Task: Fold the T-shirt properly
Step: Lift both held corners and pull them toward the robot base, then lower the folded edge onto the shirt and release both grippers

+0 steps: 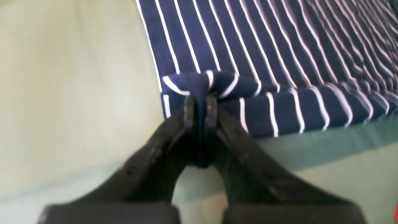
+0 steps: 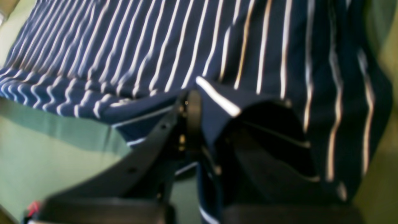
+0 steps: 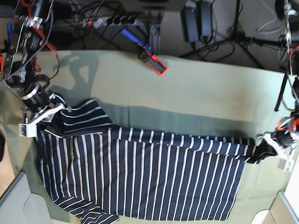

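Observation:
The navy T-shirt [image 3: 140, 177] with thin white stripes lies spread across the table, its upper edge lifted and stretched between my two grippers. My left gripper [image 3: 262, 150] at the right of the base view is shut on a bunched corner of the shirt. In the left wrist view the gripper [image 1: 200, 104] pinches a fold of the striped fabric [image 1: 248, 46]. My right gripper [image 3: 55, 112] at the left is shut on the shirt near a sleeve. In the right wrist view the gripper [image 2: 202, 109] holds fabric [image 2: 124, 46] that drapes over one finger.
An olive-green cloth [image 3: 196, 93] covers the table. A red and blue tool [image 3: 152, 56] lies at the table's far edge. Cables and power bricks [image 3: 196, 23] lie on the floor behind. A stand [image 3: 281, 88] rises at the right. The table's front corners show at the bottom.

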{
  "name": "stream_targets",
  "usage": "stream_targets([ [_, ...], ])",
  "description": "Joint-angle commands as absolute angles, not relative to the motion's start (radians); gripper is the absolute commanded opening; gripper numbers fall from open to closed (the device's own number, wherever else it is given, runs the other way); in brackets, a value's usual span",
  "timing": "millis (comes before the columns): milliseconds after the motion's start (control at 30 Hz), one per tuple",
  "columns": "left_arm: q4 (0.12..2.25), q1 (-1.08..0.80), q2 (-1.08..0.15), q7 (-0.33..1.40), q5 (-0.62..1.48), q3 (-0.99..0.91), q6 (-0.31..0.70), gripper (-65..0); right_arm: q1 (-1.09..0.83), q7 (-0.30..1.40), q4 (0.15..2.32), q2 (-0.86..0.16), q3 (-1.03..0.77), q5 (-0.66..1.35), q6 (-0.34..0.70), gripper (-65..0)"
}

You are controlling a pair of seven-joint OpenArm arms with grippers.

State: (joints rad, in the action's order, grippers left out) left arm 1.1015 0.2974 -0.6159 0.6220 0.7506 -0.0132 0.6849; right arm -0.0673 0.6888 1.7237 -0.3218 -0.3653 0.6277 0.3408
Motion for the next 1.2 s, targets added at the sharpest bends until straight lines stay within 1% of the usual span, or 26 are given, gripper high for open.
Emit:
stream_targets([
  [0,1.095,0.340,-0.630,0.597,0.742,-0.008,0.698,-65.0,-0.026,0.663,1.705,-0.338,-0.371,0.632,0.398,-65.0],
  [233,0.985,0.411,-0.618,0.498,0.708,0.064,0.698,-65.0,0.169,0.663,1.512,-0.338,-0.345,0.606,0.401,-65.0],
  [467,0.876,0.469,-0.581,0.411,0.637,0.064,0.698,-65.0,0.331,0.659,1.330,-0.337,-0.184,0.516,0.399,-65.0],
  [600,0.839,0.488,-0.562,0.373,0.603,0.064,0.698,-65.0,0.393,0.632,1.274,-0.336,-0.113,0.476,0.399,-65.0],
  [633,0.836,0.487,-0.559,0.370,0.601,0.064,0.698,-63.9,0.408,0.632,1.261,-0.334,-0.102,0.456,0.399,-65.0],
  [667,0.835,0.487,-0.555,0.370,0.601,0.064,0.698,-60.7,0.422,0.632,1.246,-0.334,-0.090,0.441,0.399,-65.0],
  [700,0.835,0.487,-0.553,0.370,0.600,0.064,0.698,-56.8,0.432,0.628,1.230,-0.335,-0.081,0.424,0.399,-65.0],
  [767,0.835,0.487,-0.550,0.370,0.600,0.064,0.698,-46.6,0.447,0.616,1.202,-0.335,-0.069,0.407,0.399,-65.0],
  [800,0.835,0.487,-0.550,0.370,0.600,0.064,0.698,-40.6,0.448,0.600,1.192,-0.335,-0.069,0.408,0.398,-60.2],
  [833,0.835,0.487,-0.551,0.370,0.600,0.064,0.698,-34.8,0.448,0.591,1.185,-0.335,-0.070,0.408,0.398,-49.6],
  [867,0.835,0.487,-0.551,0.371,0.600,0.064,0.698,-30.5,0.448,0.587,1.178,-0.335,-0.070,0.407,0.397,-38.9],
  [900,0.835,0.487,-0.552,0.371,0.601,0.064,0.698,-28.6,0.448,0.587,1.175,-0.335,-0.070,0.407,0.397,-29.6],
  [933,0.835,0.487,-0.551,0.371,0.601,0.064,0.698,-28.5,0.448,0.587,1.175,-0.335,-0.070,0.407,0.397,-23.3],
  [967,0.836,0.487,-0.551,0.371,0.601,0.064,0.698,-28.5,0.448,0.588,1.177,-0.336,-0.070,0.407,0.397,-20.8],
  [1067,0.836,0.487,-0.553,0.376,0.602,0.060,0.698,-28.5,0.448,0.626,1.183,-0.335,-0.110,0.406,0.397,-20.9],
  [1167,0.836,0.484,-0.561,0.438,0.645,0.038,0.698,-28.5,0.447,0.711,1.183,-0.336,-0.236,0.407,0.396,-20.9],
])
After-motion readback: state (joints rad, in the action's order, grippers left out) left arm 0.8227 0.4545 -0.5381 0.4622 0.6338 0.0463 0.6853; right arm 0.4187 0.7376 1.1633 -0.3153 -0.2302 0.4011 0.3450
